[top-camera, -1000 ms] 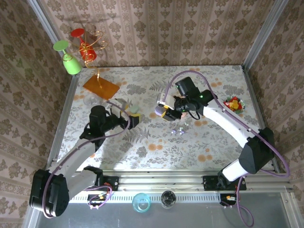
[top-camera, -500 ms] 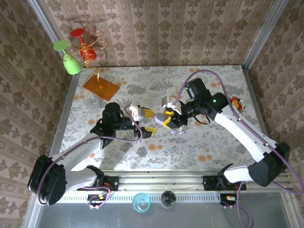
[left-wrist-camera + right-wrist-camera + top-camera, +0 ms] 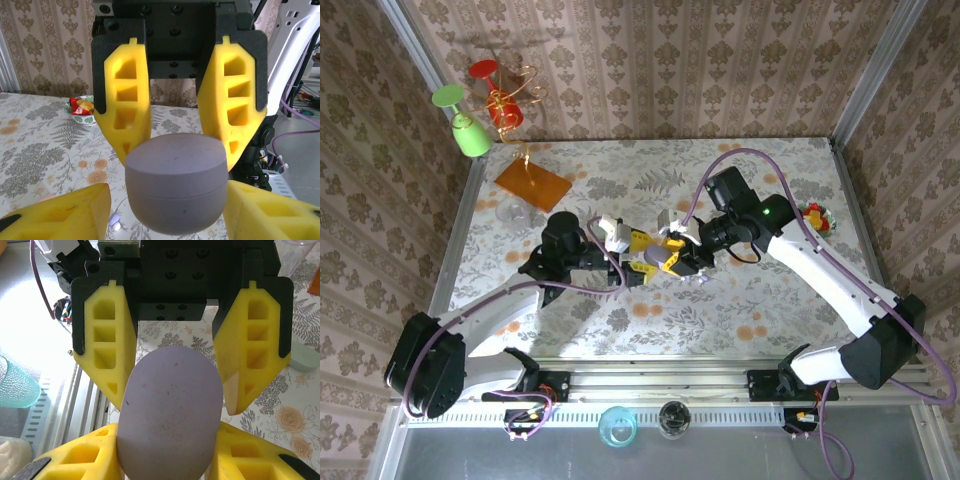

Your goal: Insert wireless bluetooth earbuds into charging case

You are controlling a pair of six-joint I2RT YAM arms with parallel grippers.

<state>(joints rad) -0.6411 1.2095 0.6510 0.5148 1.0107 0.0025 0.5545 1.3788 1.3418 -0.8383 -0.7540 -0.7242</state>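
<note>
Two grippers are shown nose to nose above the middle of the table, well apart from every edge. The right gripper is clamped on the sides of a closed, lilac, pebble-shaped charging case, which is held in the air. The left gripper is spread wide, with one finger placed on either side of the same case and no grip yet taken. A second ago the left arm was drawn back toward the left edge, and the case was carried by the right arm alone, a little nearer the far edge. Half a second ago the left gripper had been swung in, already spread, but was kept apart from the case. Now the gap has been closed and the case is bracketed from both sides. The lid is seen shut. What appears to be one of the earbuds, a tiny glossy lilac speck, is seen lying on the table beneath the case, so nothing has been loaded. The meeting is judged to be preparation for a handover of the case from the right gripper to the left one.
</note>
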